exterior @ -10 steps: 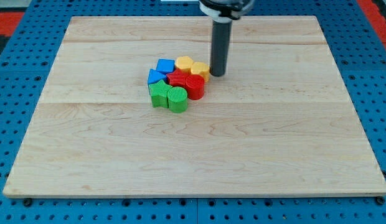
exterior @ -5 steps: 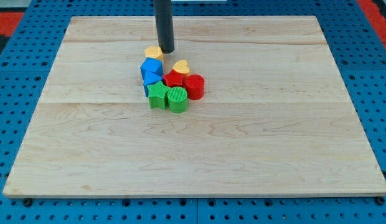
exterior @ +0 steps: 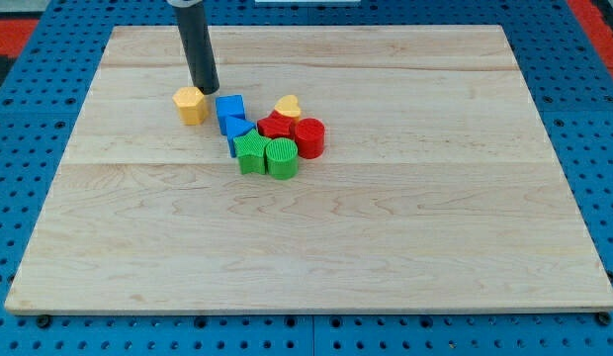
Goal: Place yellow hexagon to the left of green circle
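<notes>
Since half a sec earlier the yellow hexagon (exterior: 191,104) had slid left, out of the cluster, w/ my tip (exterior: 206,88) travelling left along w/ it; a full sec back the tip was over on the right of the pile, so it had swept across the far edge of the group. The blue blocks also shifted a bit left as the hexagon passed.

Camera view, the only one: my tip sat just beyond the hexagon, on its far-right corner, touching or nearly so; can't tell which. That placement fits a push left and slightly toward the near side. No jaws on this rig, just the rod, so nothing was grasped or released.

The hexagon stood alone, apart from the rest, left of a blue block (exterior: 229,108) (roughly a cube) and a 2nd blue piece (exterior: 239,133) nearer, shape unclear. The green circle (exterior: 282,157) lay at the near edge of the pile, touching a green star (exterior: 251,153) on its left. Behind: a red block (exterior: 276,126), shape unclear, a red cylinder (exterior: 308,136), and a yellow heart (exterior: 287,105) at the far side.

My read: the hexagon was already left of the green circle but too far back; it likely needed a nudge toward the near side to line up. Wooden board (exterior: 405,227) otherwise bare.
</notes>
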